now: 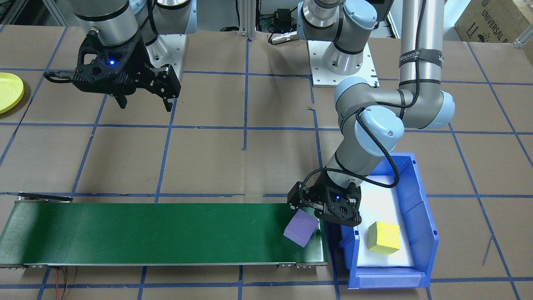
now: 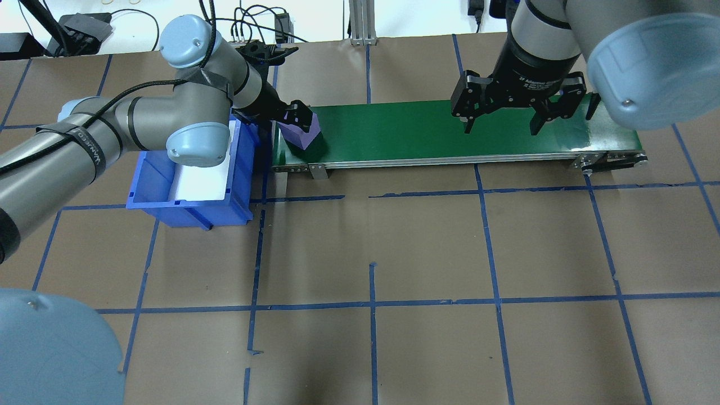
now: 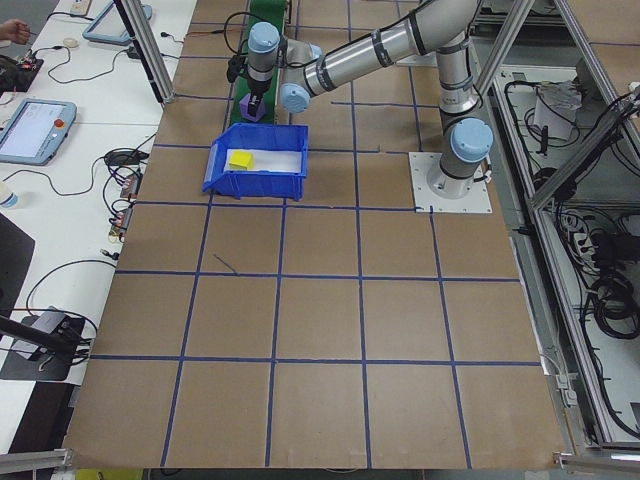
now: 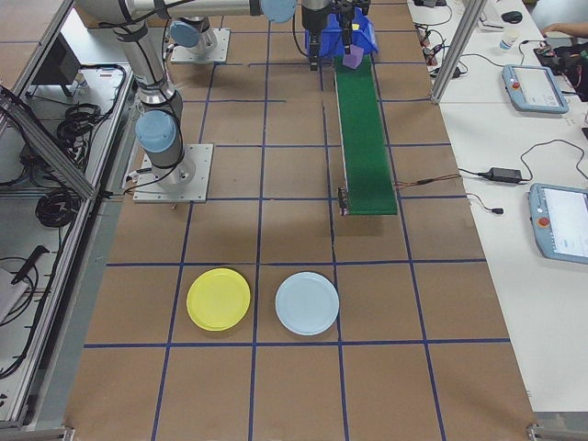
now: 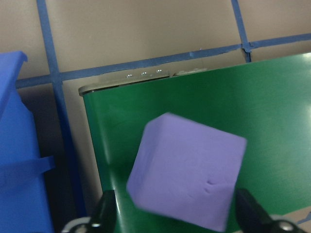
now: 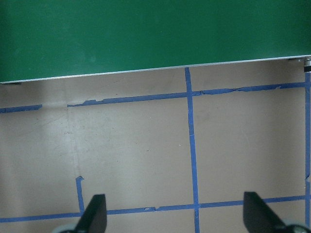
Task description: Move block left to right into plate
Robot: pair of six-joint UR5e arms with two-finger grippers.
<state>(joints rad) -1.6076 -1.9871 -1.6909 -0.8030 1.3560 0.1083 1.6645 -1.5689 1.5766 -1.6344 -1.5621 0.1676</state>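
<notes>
Viewing the front-facing frame, we found the left gripper [image 1: 310,218] at lower centre-right, over the end of the green conveyor belt [image 1: 166,233] next to the blue bin [image 1: 420,216]. The purple block [image 1: 300,228] sat tilted at that end of the belt; in the left wrist view the block [image 5: 187,172] lay between the two fingertips [image 5: 104,213], but we could not tell whether the jaws were clamped on it. A yellow block [image 1: 383,237] rested inside the bin on its white liner. The right gripper [image 1: 143,100] hung at upper left above the bench [image 1: 250,158], jaws apart and holding nothing. The yellow plate [image 4: 218,299] lay at lower left of the right-side frame, just beside a pale blue plate [image 4: 307,303], well apart from the belt.
</notes>
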